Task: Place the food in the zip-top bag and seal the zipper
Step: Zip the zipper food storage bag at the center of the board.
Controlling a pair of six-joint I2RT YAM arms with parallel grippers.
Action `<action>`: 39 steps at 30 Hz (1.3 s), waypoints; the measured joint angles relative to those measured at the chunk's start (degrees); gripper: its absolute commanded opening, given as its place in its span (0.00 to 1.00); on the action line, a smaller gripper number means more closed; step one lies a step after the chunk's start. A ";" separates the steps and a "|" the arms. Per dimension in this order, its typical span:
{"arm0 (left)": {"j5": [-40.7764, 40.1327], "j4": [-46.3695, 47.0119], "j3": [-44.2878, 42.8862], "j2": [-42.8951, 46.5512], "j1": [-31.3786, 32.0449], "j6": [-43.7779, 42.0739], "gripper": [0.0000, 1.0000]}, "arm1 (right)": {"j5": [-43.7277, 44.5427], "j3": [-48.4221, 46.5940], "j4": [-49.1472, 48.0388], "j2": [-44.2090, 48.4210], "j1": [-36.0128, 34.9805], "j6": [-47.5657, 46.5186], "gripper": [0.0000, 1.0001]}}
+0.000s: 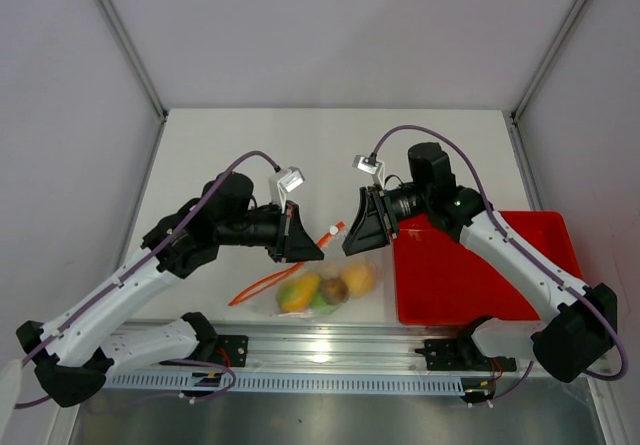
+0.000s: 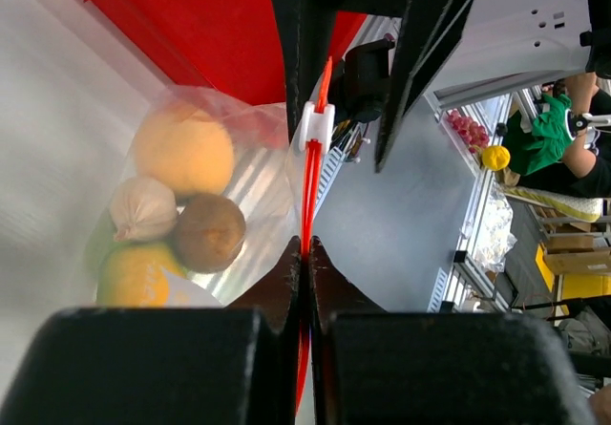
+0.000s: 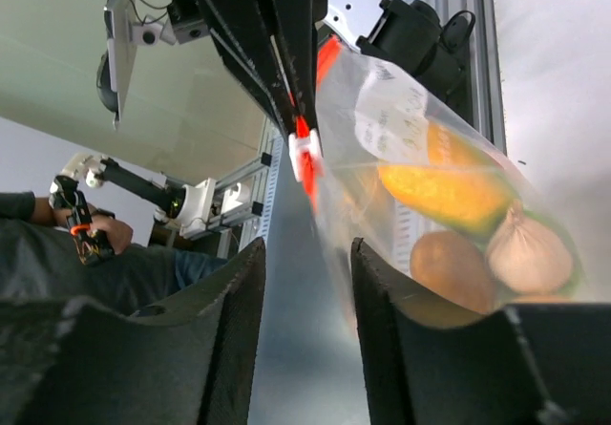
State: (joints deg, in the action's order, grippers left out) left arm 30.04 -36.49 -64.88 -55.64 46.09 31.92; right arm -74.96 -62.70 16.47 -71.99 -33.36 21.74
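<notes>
Red-orange zipper [image 2: 308, 194], pinched between left jaws

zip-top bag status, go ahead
Left gripper shut on the zipper. Right gripper open by the white slider. Food inside the zip-top bag. Nothing in the way.

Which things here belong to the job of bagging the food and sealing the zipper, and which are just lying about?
Belong to the job:
zip-top bag; toy fruits inside it; zipper with its white slider; left claw, shut on the zipper; right claw, open near the slider.

Just lying about:
red tray; metal rail at the table's near edge.
</notes>
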 measured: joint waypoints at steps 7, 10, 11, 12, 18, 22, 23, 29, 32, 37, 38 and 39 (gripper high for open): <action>0.15 -0.52 0.17 1.09 0.00 0.20 0.01 | -0.96 -0.22 0.39 0.37 0.28 -1.05 0.47; 0.26 -0.46 0.33 1.40 0.00 0.61 0.01 | -0.94 -0.22 0.37 0.39 0.24 -1.05 0.46; 0.31 -0.46 0.39 1.49 0.00 0.68 0.01 | -0.92 -0.22 0.37 0.39 0.24 -1.05 0.47; 0.33 -0.48 0.48 1.57 0.00 0.76 0.01 | -0.87 -0.22 0.31 0.39 0.22 -1.03 0.46; 0.52 -0.55 0.48 2.21 0.00 1.11 0.01 | -0.50 -0.39 -1.97 0.09 -0.07 -0.44 0.42; 0.70 -0.59 0.48 2.43 0.00 1.16 0.01 | -0.44 -0.87 -3.19 -1.01 -1.03 -0.13 0.39; 0.76 -0.57 0.48 2.51 0.00 1.20 0.01 | -0.42 -0.90 -3.34 -1.29 -1.18 -0.09 0.38; 1.81 -0.55 0.48 2.56 0.00 1.27 0.01 | 0.00 -0.90 -5.14 -2.36 -2.08 1.05 0.29; 2.10 -0.55 0.59 2.56 0.00 1.27 0.01 | 0.26 -0.98 -6.19 -2.64 -2.23 1.90 0.20; 2.45 -0.85 0.72 2.54 0.00 1.27 0.01 | 0.63 -1.29 -7.32 -3.82 -2.95 2.45 0.19; 2.73 -0.90 0.72 2.51 0.00 1.27 0.01 | 0.68 -1.29 -7.41 -3.98 -3.15 2.49 0.20; 2.99 -0.90 0.72 2.49 0.00 1.27 0.01 | 0.70 -1.29 -7.43 -4.04 -3.34 2.62 0.23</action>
State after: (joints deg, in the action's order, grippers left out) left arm 33.04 -37.39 -64.16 -53.15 46.09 33.19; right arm -74.26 -63.99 9.04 -76.03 -36.71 24.36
